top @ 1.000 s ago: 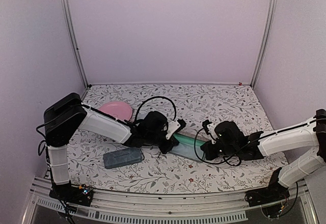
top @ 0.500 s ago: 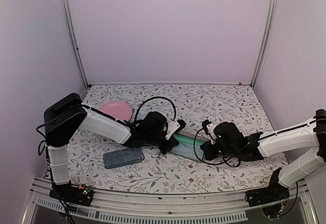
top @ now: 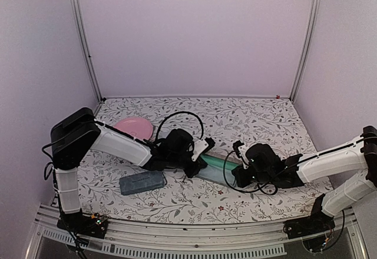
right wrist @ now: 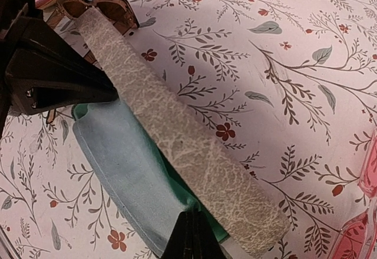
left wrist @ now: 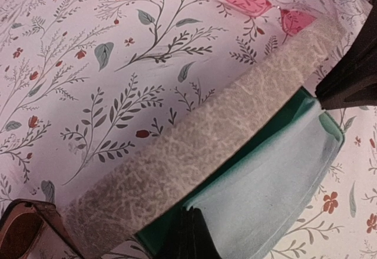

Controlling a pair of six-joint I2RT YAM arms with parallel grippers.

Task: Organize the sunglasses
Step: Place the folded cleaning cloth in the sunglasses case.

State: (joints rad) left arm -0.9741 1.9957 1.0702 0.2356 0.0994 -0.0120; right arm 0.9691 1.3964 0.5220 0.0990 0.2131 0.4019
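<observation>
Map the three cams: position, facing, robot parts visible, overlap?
Top external: high behind the bases, facing down over the table; left arm, right arm visible.
Left wrist: on the left arm, facing the open case; left gripper at bottom edge.
Right wrist: faces that case from its other end; right gripper at bottom edge.
Wrist views share: case, pale blue cloth, pink pair, brown pair.
</observation>
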